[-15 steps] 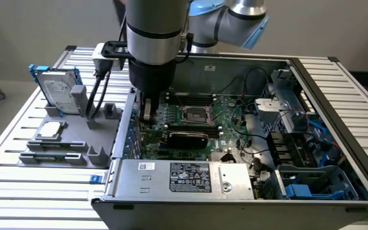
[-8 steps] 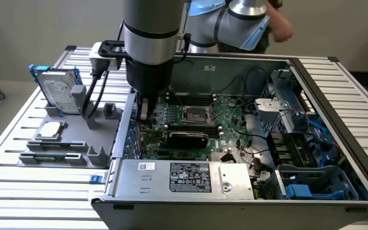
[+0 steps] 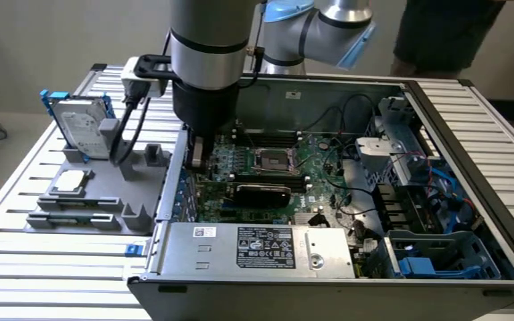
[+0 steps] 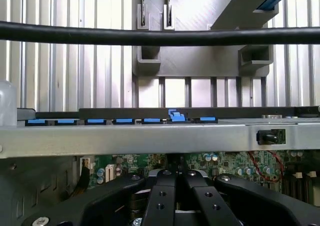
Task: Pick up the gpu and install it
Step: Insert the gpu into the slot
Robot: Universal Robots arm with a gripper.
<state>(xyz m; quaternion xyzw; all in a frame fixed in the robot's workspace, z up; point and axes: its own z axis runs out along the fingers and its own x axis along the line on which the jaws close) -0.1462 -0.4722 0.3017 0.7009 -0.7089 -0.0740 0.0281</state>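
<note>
The gpu [image 3: 262, 192], a flat card with a black cover, stands on edge across the green motherboard [image 3: 315, 157] inside the open computer case [image 3: 471, 127]. My gripper [image 3: 196, 159] hangs inside the case by its wall at the exterior view's left, a little apart from the gpu's end. In the wrist view the black fingers [image 4: 161, 196] of the gripper [image 4: 175, 175] meet, shut, with nothing seen between them, above the motherboard [image 4: 235, 162] and just inside the case's metal wall [image 4: 150, 136].
A grey parts holder [image 3: 96, 200] at the exterior view's left carries a hard drive in a blue frame [image 3: 83, 130], a processor [image 3: 69, 180] and memory sticks [image 3: 74, 217]. The power supply [image 3: 257, 249] fills the case's near side. A person [image 3: 440, 33] stands behind the table.
</note>
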